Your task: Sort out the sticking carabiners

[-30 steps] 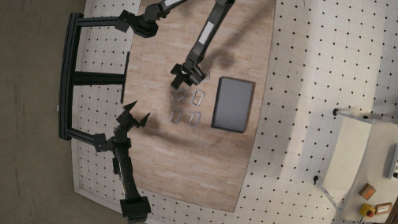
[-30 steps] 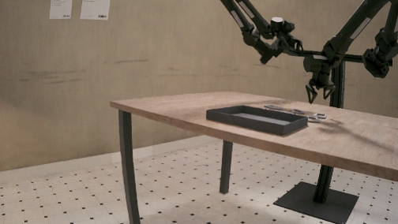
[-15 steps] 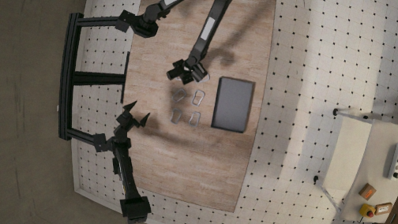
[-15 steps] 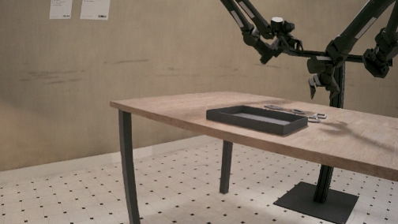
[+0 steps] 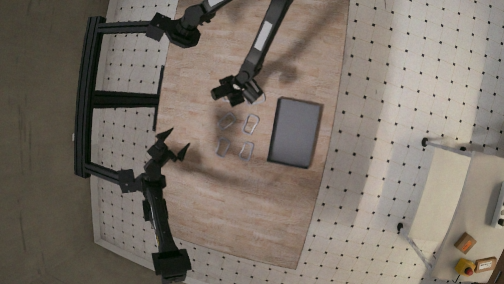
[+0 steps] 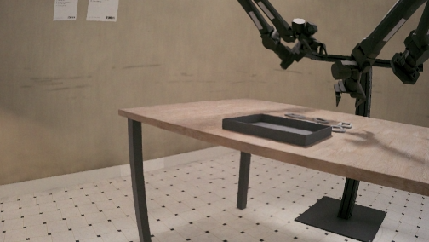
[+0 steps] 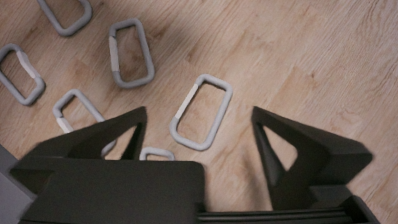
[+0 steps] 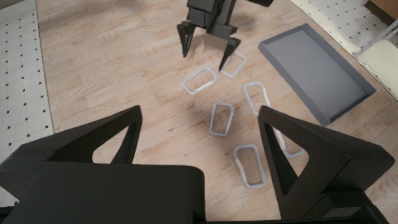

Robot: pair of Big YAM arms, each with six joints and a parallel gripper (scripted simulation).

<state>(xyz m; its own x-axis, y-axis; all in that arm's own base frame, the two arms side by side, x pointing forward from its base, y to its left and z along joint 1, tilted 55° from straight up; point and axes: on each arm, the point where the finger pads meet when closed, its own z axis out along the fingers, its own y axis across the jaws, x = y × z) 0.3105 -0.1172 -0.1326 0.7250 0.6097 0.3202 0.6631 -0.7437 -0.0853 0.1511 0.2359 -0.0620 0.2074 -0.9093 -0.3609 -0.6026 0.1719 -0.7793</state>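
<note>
Several grey carabiners (image 5: 237,135) lie in a loose cluster on the wooden table, left of the grey tray (image 5: 294,132). The tray looks empty and also shows in the right wrist view (image 8: 315,72) and in the exterior view (image 6: 277,128). My left gripper (image 5: 235,92) is open and hovers above the far end of the cluster. In the left wrist view its fingers frame one carabiner (image 7: 201,120) lying flat on the wood, with others (image 7: 131,52) beside it. My right gripper (image 5: 177,140) (image 8: 200,111) is open and empty, raised left of the cluster.
The black frame (image 5: 90,95) carrying the arms stands along the table's left side. The table edge runs just beyond the tray. A side table with small boxes (image 5: 465,242) stands off to the right on the tiled floor.
</note>
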